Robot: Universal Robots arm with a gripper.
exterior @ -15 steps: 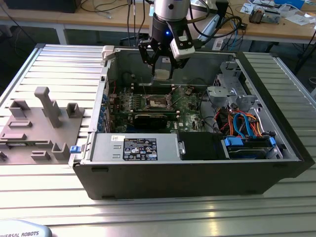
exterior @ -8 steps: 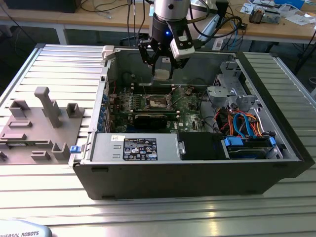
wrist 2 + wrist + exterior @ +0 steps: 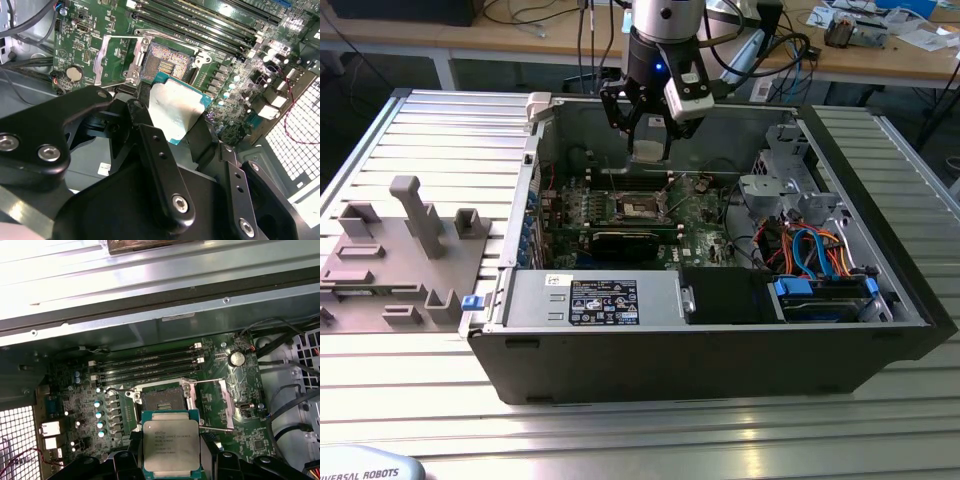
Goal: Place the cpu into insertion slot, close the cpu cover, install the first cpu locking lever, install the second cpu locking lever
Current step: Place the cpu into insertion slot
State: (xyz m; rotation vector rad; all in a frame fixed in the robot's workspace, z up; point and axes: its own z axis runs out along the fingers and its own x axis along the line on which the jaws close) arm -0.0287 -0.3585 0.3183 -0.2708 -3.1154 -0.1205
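My gripper [image 3: 648, 143] hangs inside the open computer case, shut on the cpu [image 3: 648, 151], a flat square chip with a silvery top. In both wrist views the cpu [image 3: 171, 446] [image 3: 177, 107] sits between the black fingers [image 3: 131, 452], held level above the green board. The insertion slot [image 3: 162, 402] [image 3: 167, 62] lies bare just beyond the chip, its dark contact field showing. The cpu cover [image 3: 214, 401] [image 3: 114, 57] is flipped open to one side of the slot. In the exterior view the insertion slot [image 3: 638, 207] is below the gripper.
Black memory slots [image 3: 150, 365] run along the board past the socket. The case wall [image 3: 535, 180] rises on the exterior view's left; a drive cage [image 3: 782, 180] and coloured cables [image 3: 815, 250] fill its right. A power supply [image 3: 605, 300] lies in front. A grey fixture [image 3: 405, 250] stands outside.
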